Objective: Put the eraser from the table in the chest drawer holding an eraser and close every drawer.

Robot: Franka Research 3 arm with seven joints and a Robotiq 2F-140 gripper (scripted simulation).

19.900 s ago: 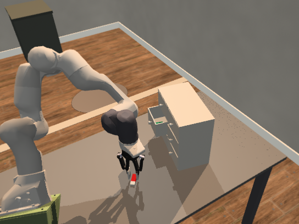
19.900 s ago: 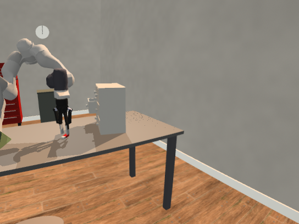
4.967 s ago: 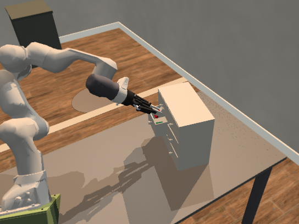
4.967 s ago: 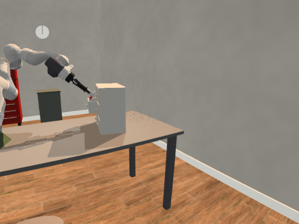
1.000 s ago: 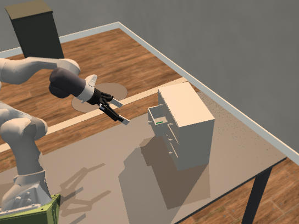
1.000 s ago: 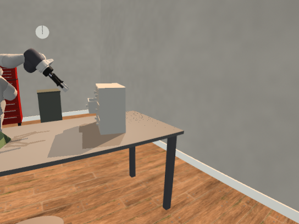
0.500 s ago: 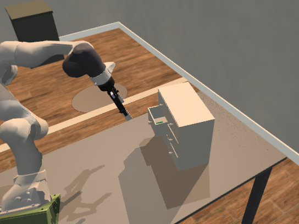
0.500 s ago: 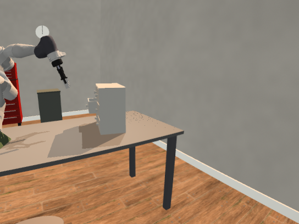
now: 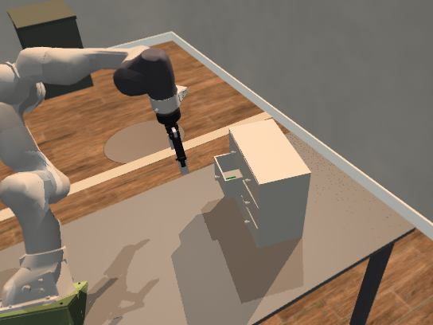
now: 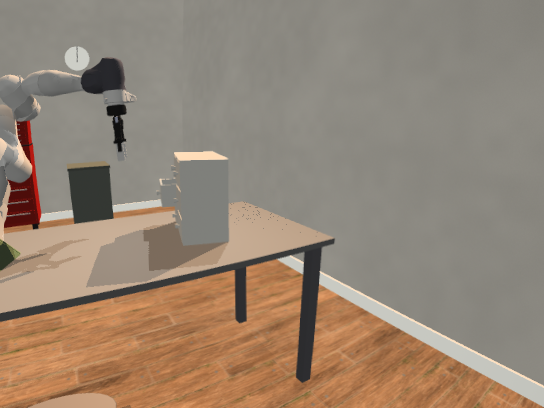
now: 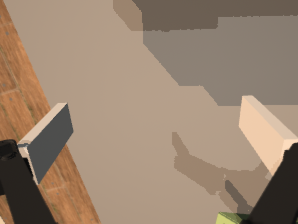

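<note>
A small cream chest (image 9: 275, 159) is seen upright on the table, its front facing 9 o'clock in the top view. 1 drawer (image 9: 225, 167), the middle one at that front's far side, is pulled partly out; a small green item (image 9: 231, 178) is seen inside. The remaining drawers are pushed in. The eraser cannot be made out.

Off-white rounded arm (image 9: 37, 191) — dark wrist, black gripper (image 9: 182, 162) — green base (image 9: 76, 303).
</note>
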